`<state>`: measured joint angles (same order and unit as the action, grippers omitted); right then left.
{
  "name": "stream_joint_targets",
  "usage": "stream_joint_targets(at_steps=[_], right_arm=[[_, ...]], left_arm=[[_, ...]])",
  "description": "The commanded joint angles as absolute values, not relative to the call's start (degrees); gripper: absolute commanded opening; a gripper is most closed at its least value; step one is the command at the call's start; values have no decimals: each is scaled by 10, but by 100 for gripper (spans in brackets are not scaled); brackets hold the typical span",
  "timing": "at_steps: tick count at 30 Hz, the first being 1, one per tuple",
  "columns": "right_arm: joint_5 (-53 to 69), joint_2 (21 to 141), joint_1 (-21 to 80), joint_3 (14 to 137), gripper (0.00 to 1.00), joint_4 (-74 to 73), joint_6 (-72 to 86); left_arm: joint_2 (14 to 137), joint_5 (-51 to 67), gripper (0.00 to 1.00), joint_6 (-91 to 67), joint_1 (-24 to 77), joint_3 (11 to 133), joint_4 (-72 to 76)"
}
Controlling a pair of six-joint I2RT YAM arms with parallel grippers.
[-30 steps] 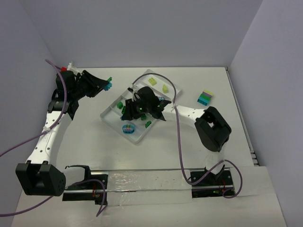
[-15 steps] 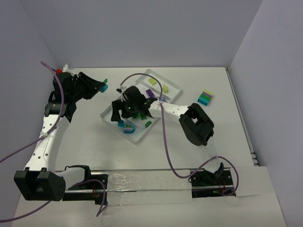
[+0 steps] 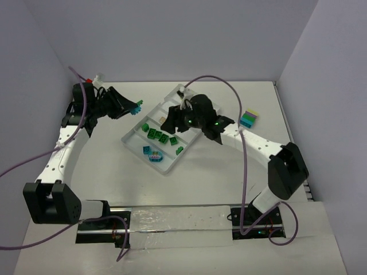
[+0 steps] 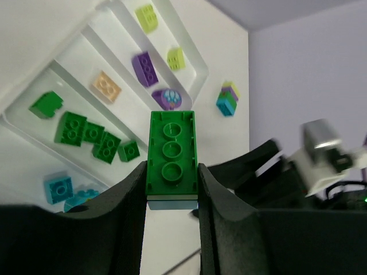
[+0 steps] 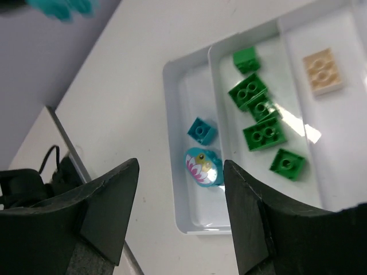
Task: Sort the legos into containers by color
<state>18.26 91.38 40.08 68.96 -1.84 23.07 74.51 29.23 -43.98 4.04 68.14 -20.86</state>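
My left gripper (image 3: 133, 107) is shut on a green brick stacked on a teal-blue one (image 4: 171, 149), held in the air left of the tray; the fingers (image 4: 132, 195) pinch its sides. The clear tray (image 3: 166, 169) holds teal-blue pieces (image 3: 152, 153), green bricks (image 3: 161, 136), a peach brick (image 4: 105, 86), purple bricks (image 4: 145, 67) and yellow-green bricks (image 4: 148, 17) in separate compartments. My right gripper (image 3: 170, 123) hovers open and empty over the tray's middle. In the right wrist view a teal-blue piece with a flower (image 5: 204, 166) shows between its fingers.
A multi-colour clump of bricks (image 3: 248, 118) sits on the table right of the tray, also in the left wrist view (image 4: 227, 98). Walls close the table at the back and both sides. Cables loop over both arms.
My right gripper has pulled back from the tray's near end toward its middle, and the arm has stretched out to the right. My left gripper has shifted slightly right with its brick.
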Motion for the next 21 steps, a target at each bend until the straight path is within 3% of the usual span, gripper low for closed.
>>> stream_joint_targets(at_steps=[1, 6, 11, 13, 15, 21], right_arm=[[218, 863, 373, 664, 68, 29, 231], [274, 840, 359, 645, 73, 86, 282], [243, 841, 359, 665, 70, 53, 257], [233, 845, 359, 686, 59, 8, 203], [222, 844, 359, 698, 56, -27, 152], [143, 819, 377, 673, 64, -81, -68]], left_arm=[[770, 426, 0, -416, 44, 680, -162], [785, 538, 0, -459, 49, 630, -42], [801, 598, 0, -449, 56, 620, -19], [804, 619, 0, -418, 63, 617, -30], [809, 617, 0, -394, 65, 622, -45], [829, 618, 0, -342, 69, 634, -104]])
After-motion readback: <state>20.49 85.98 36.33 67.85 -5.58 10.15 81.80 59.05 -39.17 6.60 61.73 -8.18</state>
